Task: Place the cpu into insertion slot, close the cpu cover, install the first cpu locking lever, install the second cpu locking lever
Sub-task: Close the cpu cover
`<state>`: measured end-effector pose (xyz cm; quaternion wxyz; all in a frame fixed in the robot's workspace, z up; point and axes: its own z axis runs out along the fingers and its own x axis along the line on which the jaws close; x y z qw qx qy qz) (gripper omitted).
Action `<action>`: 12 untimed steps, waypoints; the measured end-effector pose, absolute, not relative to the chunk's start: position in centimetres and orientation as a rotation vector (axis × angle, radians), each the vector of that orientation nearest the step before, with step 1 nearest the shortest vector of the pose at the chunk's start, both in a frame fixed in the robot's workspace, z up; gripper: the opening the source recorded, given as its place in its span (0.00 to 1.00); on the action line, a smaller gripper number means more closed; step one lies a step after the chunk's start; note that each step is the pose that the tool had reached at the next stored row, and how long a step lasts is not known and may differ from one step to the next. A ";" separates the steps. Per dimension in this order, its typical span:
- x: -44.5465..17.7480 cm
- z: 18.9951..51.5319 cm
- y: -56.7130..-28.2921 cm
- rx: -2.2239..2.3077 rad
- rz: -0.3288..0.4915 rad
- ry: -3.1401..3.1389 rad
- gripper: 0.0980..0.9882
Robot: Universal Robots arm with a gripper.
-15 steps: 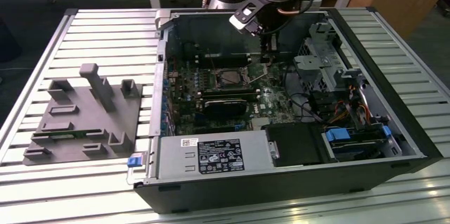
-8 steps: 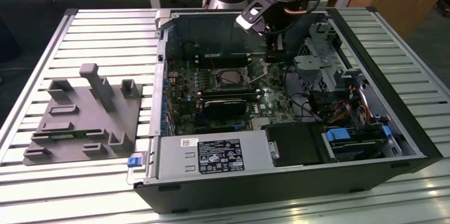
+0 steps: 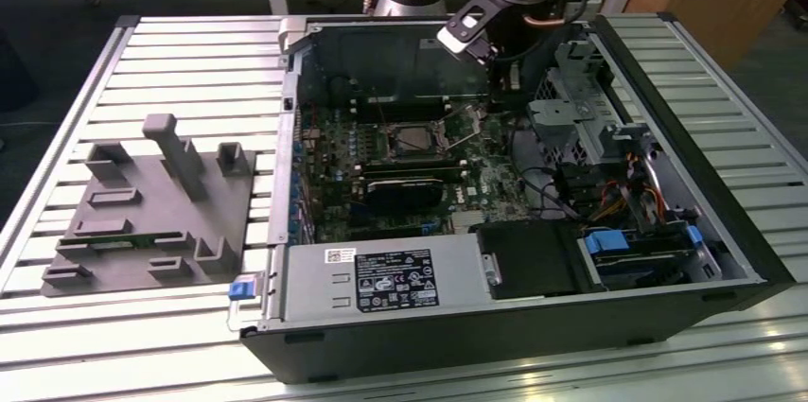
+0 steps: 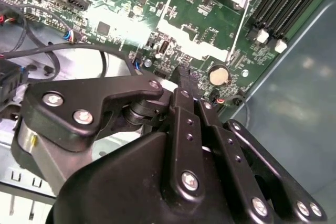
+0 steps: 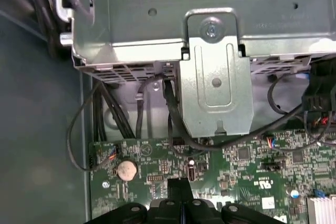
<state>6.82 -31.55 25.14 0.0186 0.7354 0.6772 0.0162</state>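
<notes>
"Where was the insertion slot (image 3: pixel 411 140)?"

"Mid-board on the green motherboard (image 3: pixel 331 151), inside the open computer case (image 3: pixel 505 345). It had a silver rim round a dark centre. I couldn't tell whether the cpu sat in it."

"And the gripper (image 5: pixel 181 186)?"

"In both wrist views its fingers were pressed together with nothing between them. It hung low over the board's edge, just beside the coin battery (image 5: pixel 126 169) and near the metal drive cage (image 5: pixel 215 77)."

"So which way lay the slot?"

"Toward the exterior view's left of the gripper, and apart from it. In the second wrist view a thin locking lever (image 4: pixel 239 24) ran from the slot's side toward the fingertips. I'd judge it was unlatched."
</notes>
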 end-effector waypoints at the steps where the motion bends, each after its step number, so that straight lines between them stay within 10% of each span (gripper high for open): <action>1: 6.8 25.0 -31.5 2.283 0.050 2.103 0.01; 12: 6.8 23.3 -31.5 2.243 0.048 2.148 0.01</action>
